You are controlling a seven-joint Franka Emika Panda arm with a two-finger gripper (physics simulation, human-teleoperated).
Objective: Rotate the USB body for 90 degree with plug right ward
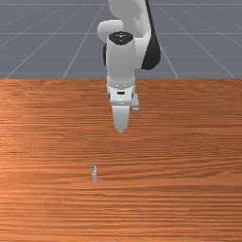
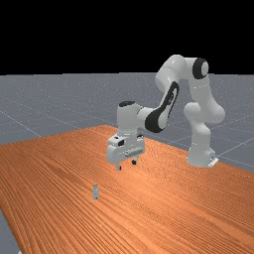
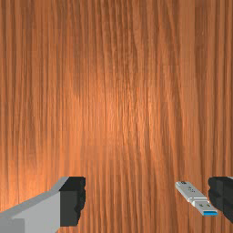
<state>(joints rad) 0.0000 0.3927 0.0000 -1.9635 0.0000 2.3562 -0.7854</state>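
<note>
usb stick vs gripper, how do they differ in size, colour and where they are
Size: the USB stick is small, the gripper far larger.
Colour: the USB stick is light grey with blue at its plug end, while the gripper is white and grey with black fingertips.
Place: the USB stick rests on the table, while the gripper hangs above it, open and pointing down.
Both are mostly pale.

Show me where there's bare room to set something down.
In the front view, bare wood stretches from the USB stick to the picture's left, right and bottom edges; it's tightest between the stick and the gripper.
</note>
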